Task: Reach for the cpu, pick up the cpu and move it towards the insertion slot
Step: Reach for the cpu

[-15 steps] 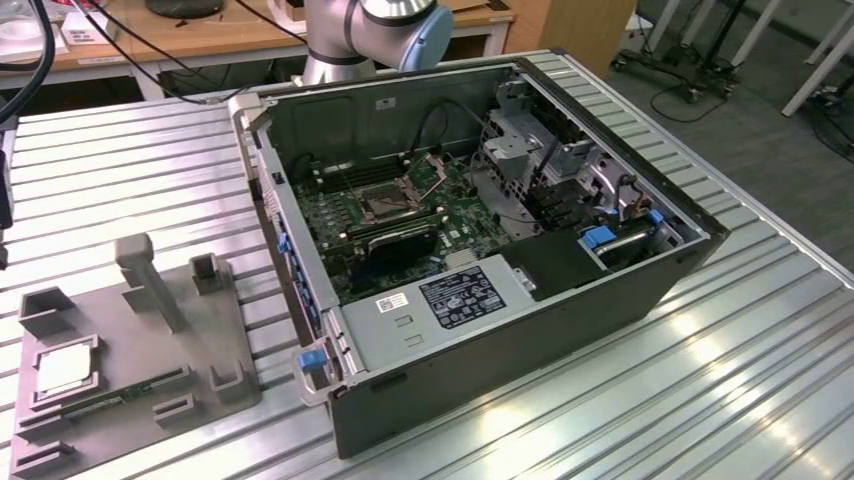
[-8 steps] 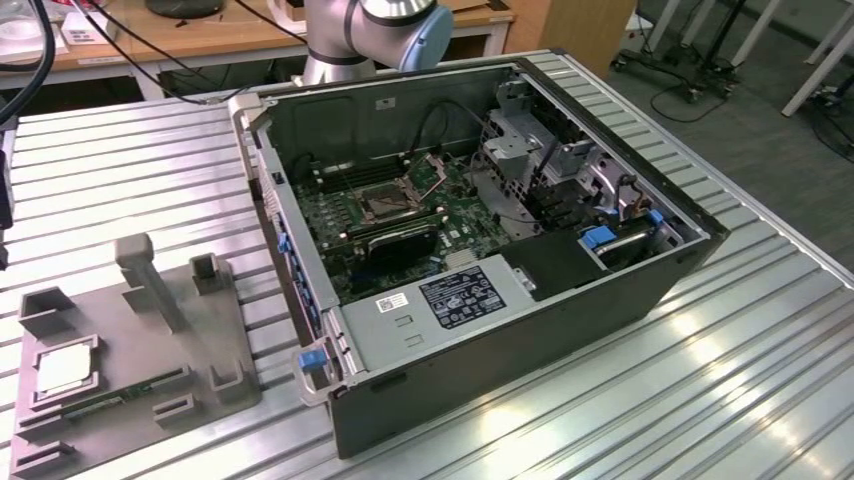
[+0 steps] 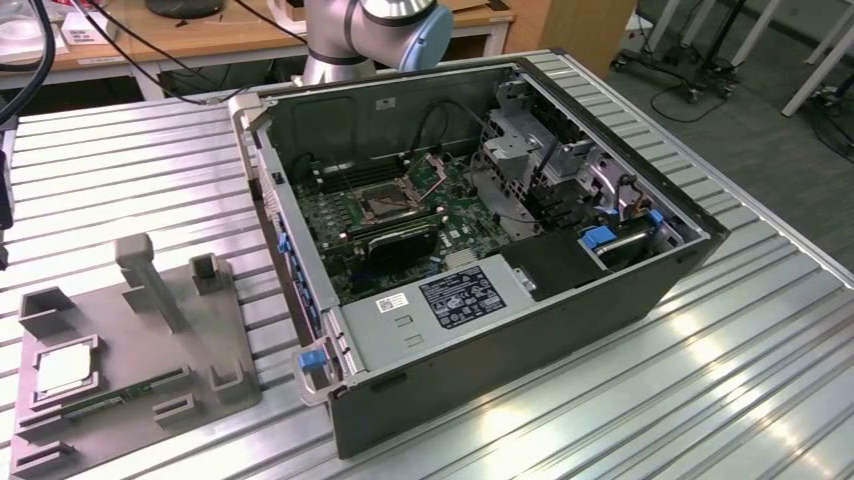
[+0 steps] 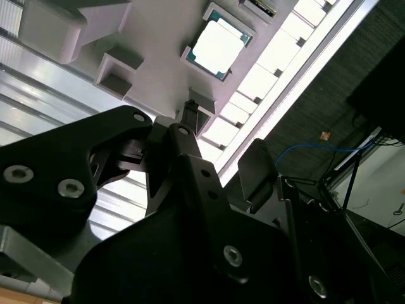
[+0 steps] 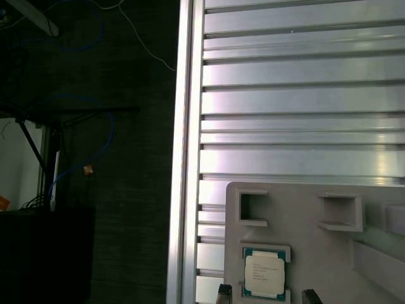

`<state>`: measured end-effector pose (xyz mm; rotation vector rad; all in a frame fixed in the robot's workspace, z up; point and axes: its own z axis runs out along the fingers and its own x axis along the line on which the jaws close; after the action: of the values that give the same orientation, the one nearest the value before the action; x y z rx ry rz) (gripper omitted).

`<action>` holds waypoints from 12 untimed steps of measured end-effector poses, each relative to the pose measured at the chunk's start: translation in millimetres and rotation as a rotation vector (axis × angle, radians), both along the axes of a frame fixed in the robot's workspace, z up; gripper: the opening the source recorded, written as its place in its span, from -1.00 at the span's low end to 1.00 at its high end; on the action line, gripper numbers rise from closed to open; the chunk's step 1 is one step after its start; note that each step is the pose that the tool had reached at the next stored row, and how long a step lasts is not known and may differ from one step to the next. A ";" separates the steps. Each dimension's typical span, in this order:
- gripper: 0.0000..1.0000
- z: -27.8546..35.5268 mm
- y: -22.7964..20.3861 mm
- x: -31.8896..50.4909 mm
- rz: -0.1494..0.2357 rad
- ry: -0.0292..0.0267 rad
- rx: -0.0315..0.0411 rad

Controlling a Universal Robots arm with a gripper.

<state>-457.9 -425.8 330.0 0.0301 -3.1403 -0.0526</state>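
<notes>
The cpu (image 3: 63,372) is a small pale square chip lying flat in a recess of the grey plastic tray (image 3: 134,345), at the exterior view's lower left. Both wrist views look down on the cpu (image 5: 264,273) (image 4: 218,49) in the tray (image 5: 316,247). My gripper (image 5: 266,296) hangs above it, open, with one dark fingertip (image 5: 223,292) on each side of the chip and nothing held. The insertion slot (image 3: 387,205) is the silvery-framed square socket on the green motherboard inside the open computer case.
The black computer case (image 3: 534,330) lies open on the ribbed aluminium table (image 3: 134,170). A thin green memory stick (image 3: 120,393) lies in the tray beside grey upright posts (image 3: 150,280). The table's edge (image 5: 186,158) runs close to the tray, with dark floor and cables beyond.
</notes>
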 end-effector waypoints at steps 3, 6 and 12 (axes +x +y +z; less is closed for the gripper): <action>0.06 -4.1 0.0 0.0 0.000 0.0003 -0.0002; 0.06 -9.4 -2.0 0.1 0.000 0.0004 -0.0002; 0.06 -18.1 -7.7 0.1 0.000 0.0003 -0.0002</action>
<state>-457.8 -433.5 311.9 0.0299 -3.1400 -0.0523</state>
